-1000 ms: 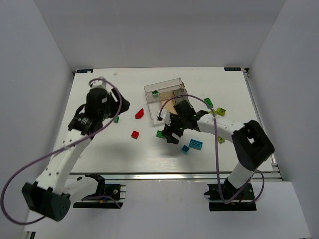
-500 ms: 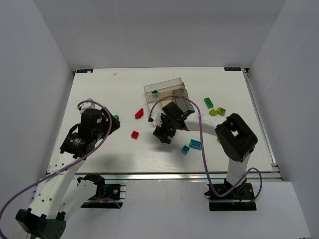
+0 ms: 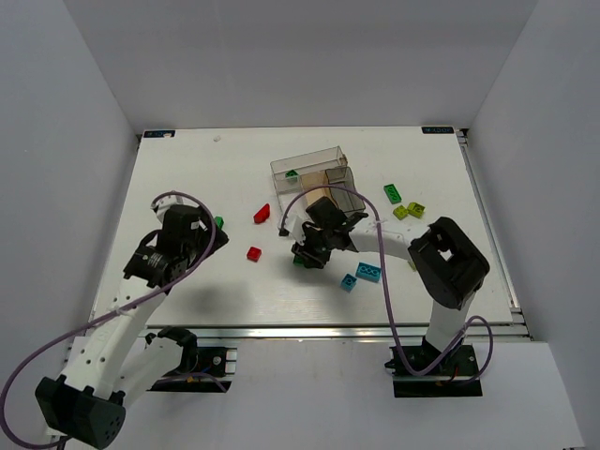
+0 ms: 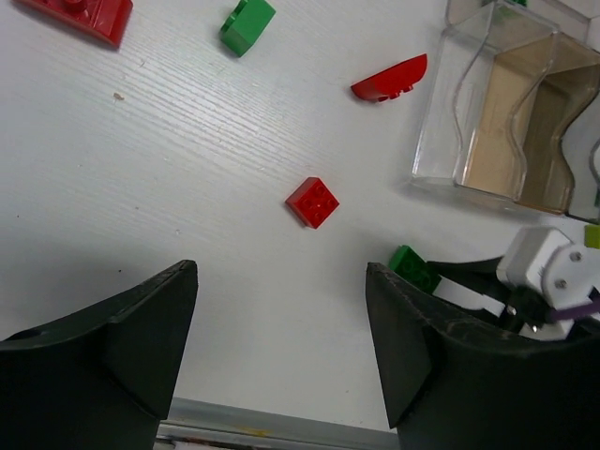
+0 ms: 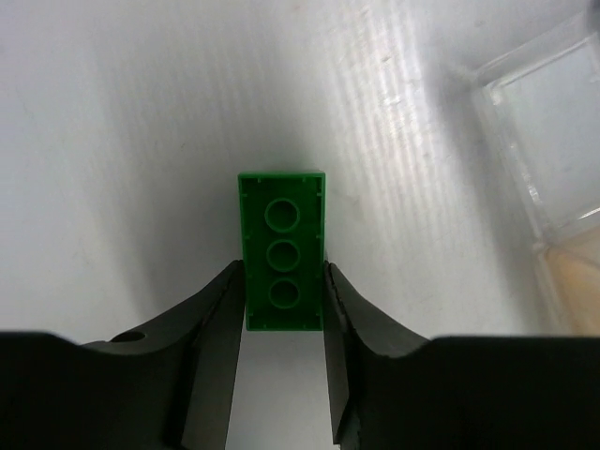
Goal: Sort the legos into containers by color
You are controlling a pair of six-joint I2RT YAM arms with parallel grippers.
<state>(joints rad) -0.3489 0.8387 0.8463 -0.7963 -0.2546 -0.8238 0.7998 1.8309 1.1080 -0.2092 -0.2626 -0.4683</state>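
A dark green lego (image 5: 282, 248) lies underside up on the white table, and my right gripper (image 5: 282, 274) is shut on it, both fingers pressed to its long sides. From above, that gripper (image 3: 306, 255) sits just in front of the clear containers (image 3: 314, 173), where the green lego (image 3: 298, 262) barely shows. My left gripper (image 4: 281, 281) hangs open over bare table at the left (image 3: 206, 236), nothing between its fingers. Ahead of it lie a square red lego (image 4: 312, 202), a curved red lego (image 4: 389, 80) and a small green lego (image 4: 247, 25).
Two cyan legos (image 3: 368, 272) lie right of my right gripper. Lime legos (image 3: 408, 210) and a green one (image 3: 392, 193) lie further right. One green lego (image 3: 292, 173) sits inside the containers. Another red lego (image 4: 80, 14) lies at the left wrist view's top left. White walls surround the table.
My right gripper has moved left and down onto the green lego and closed from wide open onto its sides. My left arm has drawn back toward the near left.
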